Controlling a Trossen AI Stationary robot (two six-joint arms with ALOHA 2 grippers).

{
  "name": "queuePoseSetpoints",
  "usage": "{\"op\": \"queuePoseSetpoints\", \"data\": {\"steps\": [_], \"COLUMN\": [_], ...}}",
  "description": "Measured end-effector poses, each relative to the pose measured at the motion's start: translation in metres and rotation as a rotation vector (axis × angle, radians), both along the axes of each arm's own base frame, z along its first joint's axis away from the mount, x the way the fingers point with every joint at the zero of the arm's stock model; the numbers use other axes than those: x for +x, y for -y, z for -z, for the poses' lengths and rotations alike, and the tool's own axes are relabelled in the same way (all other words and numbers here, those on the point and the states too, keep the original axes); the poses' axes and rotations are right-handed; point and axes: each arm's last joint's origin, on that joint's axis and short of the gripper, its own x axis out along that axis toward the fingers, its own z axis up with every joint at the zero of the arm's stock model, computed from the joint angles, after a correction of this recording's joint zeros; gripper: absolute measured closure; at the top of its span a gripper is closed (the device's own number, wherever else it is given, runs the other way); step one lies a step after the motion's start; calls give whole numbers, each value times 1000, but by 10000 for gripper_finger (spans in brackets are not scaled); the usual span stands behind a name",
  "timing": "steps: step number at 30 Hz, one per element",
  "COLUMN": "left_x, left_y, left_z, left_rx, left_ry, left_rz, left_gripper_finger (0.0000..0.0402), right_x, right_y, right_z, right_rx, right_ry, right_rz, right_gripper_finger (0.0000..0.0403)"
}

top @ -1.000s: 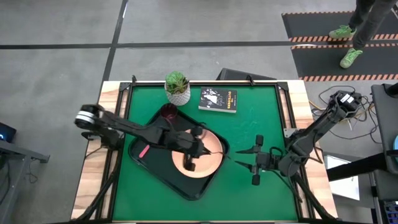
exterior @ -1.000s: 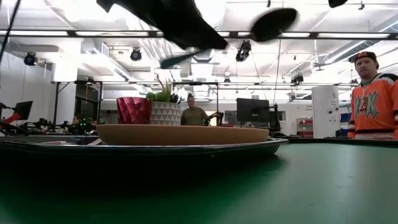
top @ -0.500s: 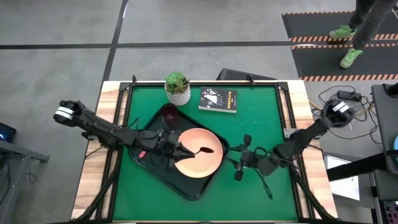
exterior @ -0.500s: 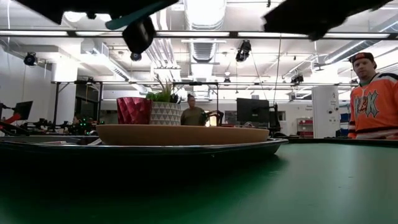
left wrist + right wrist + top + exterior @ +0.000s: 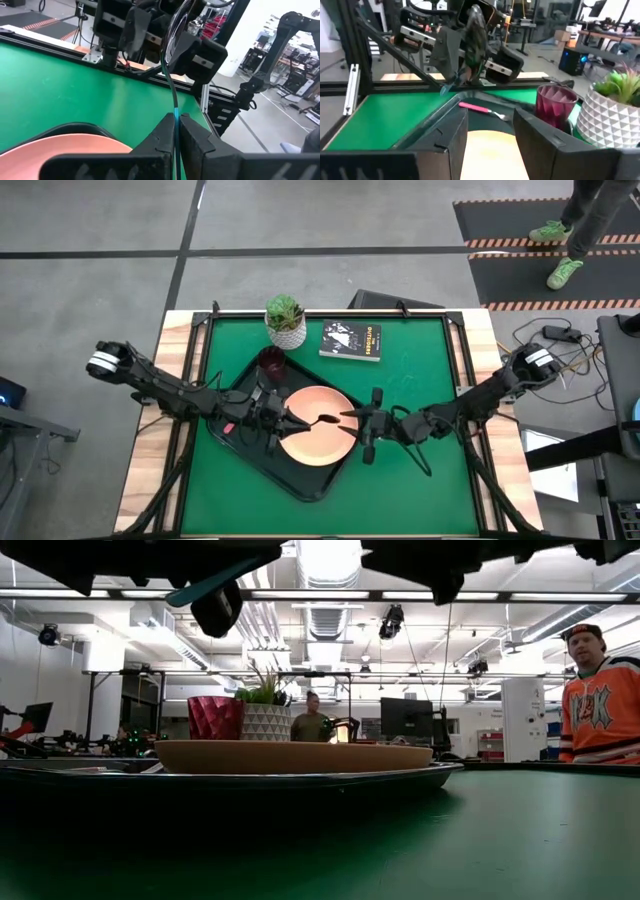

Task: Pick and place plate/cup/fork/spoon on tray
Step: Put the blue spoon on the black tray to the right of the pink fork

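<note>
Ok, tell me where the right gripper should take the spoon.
Grip the bare handle just behind the bowl, coming straight in from the right. The left gripper, shut on the handle's other end, holds the spoon bowl-first toward the open right gripper above the plate.

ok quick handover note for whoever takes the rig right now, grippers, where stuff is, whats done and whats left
Left gripper: shut on the spoon, held in the air over the plate.
Right gripper: open, at the plate's right edge, facing the spoon.
Done: plate, cup and fork are on the tray.
Left: set the spoon on the tray, then let go.
</note>
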Motion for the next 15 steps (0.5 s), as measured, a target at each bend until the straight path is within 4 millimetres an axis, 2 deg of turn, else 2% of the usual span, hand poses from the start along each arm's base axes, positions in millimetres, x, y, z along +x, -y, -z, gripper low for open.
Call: {"op": "queuePoseSetpoints", "data": {"steps": [3, 7, 15], "left_x": [0, 0, 0], "left_y": [0, 0, -1], "left_z": [1, 1, 2], "left_rx": [3, 3, 6], "left_ry": [-8, -8, -11], "left_rz": [-1, -2, -16], "left_gripper_finger": [401, 402, 401], "right_x": [2, 3, 9], "right_y": [-1, -2, -4], "right_z": [-5, -9, -18], "right_rx": [-12, 71, 66], "right_ry": [15, 29, 17], "right_rz": [-14, -12, -8], "right_gripper_finger": [270, 275, 195]}}
